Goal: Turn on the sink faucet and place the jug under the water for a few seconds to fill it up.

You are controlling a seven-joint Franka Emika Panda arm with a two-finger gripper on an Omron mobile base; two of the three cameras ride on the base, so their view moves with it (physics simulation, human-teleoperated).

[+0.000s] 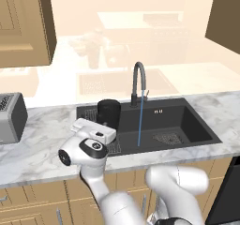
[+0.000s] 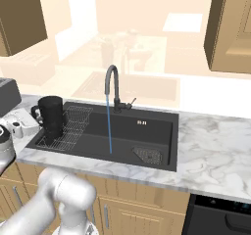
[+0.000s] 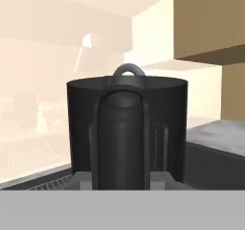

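One risk: the jug (image 1: 108,112), held upright in the air above the wire rack (image 2: 73,126) at the sink's (image 1: 187,121) left end, well apart from the water (image 1: 139,125), could tip if the gripper (image 3: 122,178) loosens on its handle (image 3: 121,138).

A: What is hidden?
B: The jug (image 3: 127,128) blocks most of the faucet (image 3: 128,74); only the arch shows above its rim.
A: Anything cut off?
B: The toaster (image 1: 10,117), by the left edge.
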